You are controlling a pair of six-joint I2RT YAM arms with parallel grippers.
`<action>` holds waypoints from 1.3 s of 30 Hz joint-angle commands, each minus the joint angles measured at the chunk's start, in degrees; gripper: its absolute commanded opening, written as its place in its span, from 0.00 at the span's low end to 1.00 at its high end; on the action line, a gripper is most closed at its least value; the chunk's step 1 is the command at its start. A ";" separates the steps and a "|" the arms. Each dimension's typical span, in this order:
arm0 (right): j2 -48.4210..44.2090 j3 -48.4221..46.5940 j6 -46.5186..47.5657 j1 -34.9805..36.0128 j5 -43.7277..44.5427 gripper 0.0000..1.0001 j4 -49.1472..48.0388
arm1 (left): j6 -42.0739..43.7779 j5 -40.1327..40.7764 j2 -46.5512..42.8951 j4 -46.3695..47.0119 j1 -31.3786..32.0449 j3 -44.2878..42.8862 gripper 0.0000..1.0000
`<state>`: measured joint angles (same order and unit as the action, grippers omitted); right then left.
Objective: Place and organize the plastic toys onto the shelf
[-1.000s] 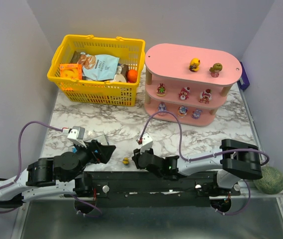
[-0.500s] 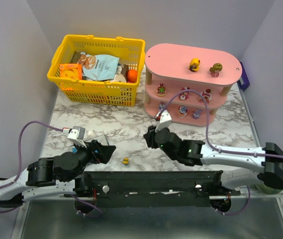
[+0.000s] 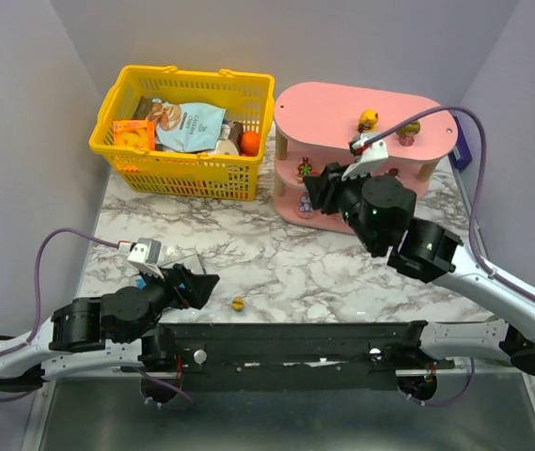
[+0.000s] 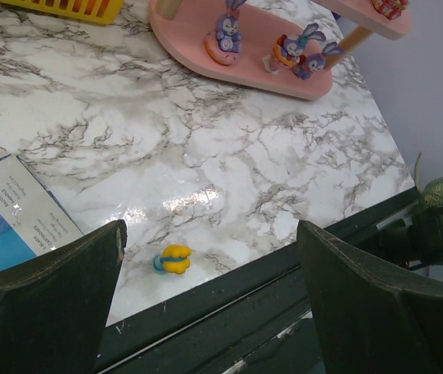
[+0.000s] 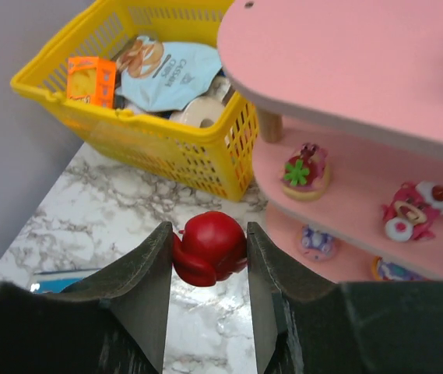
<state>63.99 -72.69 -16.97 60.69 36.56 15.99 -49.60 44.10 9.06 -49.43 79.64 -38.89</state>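
transport step in hand: red toy (image 5: 205, 245) gripped in right tool (image 5: 209, 231), held beside shelf (image 5: 346, 70) left end. free tier spot to be picked next. left tool (image 4: 209, 227) spread wide, empty; yellow toy (image 4: 174, 259) lying on table (image 4: 229, 148).

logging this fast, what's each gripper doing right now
Left gripper: open, holding nothing.
Right gripper: closed on a red toy.

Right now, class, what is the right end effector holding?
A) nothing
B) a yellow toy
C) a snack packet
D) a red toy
D: the right wrist view shows a red toy pinched in the right end effector, beside the shelf.
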 commanded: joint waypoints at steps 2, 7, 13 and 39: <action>2.02 -8.34 7.47 -3.81 -1.92 0.30 4.49 | -0.67 0.90 -0.36 -0.05 0.61 -0.57 0.99; 3.77 -15.01 10.29 -8.21 -5.17 0.30 6.24 | -0.67 0.82 -0.54 0.03 0.61 -0.48 0.99; 7.37 -19.77 12.57 -12.43 -7.90 0.30 8.01 | -0.67 0.73 -0.71 0.12 0.52 -0.48 0.99; 17.49 -26.54 15.04 -25.00 -25.56 0.30 5.98 | -0.76 0.99 -0.53 0.03 0.70 -0.30 0.99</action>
<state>80.36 -96.99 -2.04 36.82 15.70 22.83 -49.60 44.10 9.04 -49.43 79.64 -38.89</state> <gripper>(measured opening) 0.458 0.988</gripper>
